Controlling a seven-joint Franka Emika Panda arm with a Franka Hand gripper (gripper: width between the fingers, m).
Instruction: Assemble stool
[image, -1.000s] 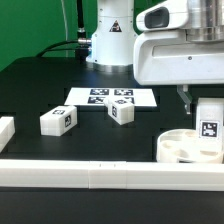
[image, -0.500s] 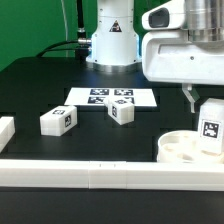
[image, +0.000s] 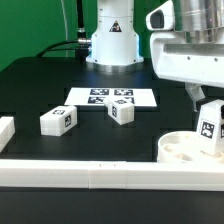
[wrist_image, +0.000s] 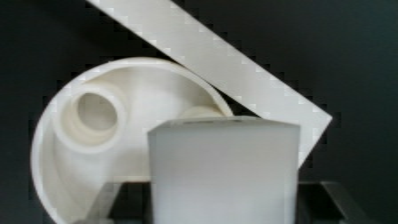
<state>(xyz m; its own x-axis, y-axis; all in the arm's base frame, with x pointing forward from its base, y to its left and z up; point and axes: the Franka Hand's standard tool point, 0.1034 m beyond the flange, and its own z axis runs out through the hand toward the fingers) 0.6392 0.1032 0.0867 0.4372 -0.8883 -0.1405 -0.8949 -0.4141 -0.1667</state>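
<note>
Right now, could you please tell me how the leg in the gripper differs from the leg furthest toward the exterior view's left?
The held leg is clamped in the gripper, raised; the left leg lies free on the black table. The held leg stands on end, slightly tilted, at the seat; the left leg lies on its side, far from it. Both are white blocks bearing a black-and-white tag.
</note>
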